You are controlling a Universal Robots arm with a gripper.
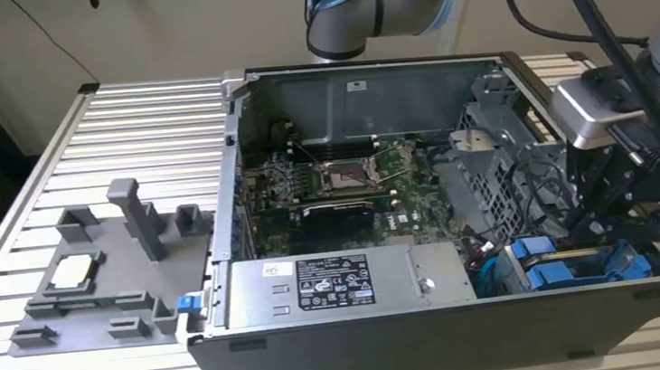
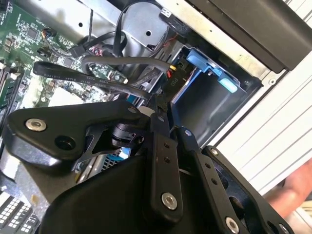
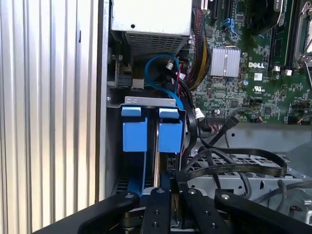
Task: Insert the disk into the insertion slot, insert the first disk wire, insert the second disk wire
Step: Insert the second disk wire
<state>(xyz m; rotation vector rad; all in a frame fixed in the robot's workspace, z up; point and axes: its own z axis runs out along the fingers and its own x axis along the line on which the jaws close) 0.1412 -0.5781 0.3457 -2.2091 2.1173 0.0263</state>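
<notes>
My gripper (image 1: 616, 216) reaches down into the open computer case at the exterior view's right, over the grey sheet-metal drive cage. Its black fingers (image 3: 161, 204) stand close together, pinched on the end of a black disk wire (image 3: 234, 168) that loops away over the cage. The same flat black wire (image 2: 92, 75) shows in the second wrist view, running to the fingertips (image 2: 158, 117). In the insertion slot (image 3: 146, 101) just beyond the gripper sit two blue disk carriers (image 3: 134, 132) side by side, and they also show in the exterior view (image 1: 547, 269). Which disk wire this is cannot be told.
A grey plastic fixture tray (image 1: 97, 280) with upright posts lies on the ribbed table at the exterior view's left. Inside the case are the motherboard (image 1: 342, 179), the power supply (image 1: 352, 283) and a blue cable (image 3: 156, 73). The case wall (image 3: 103, 97) stands close beside the slot.
</notes>
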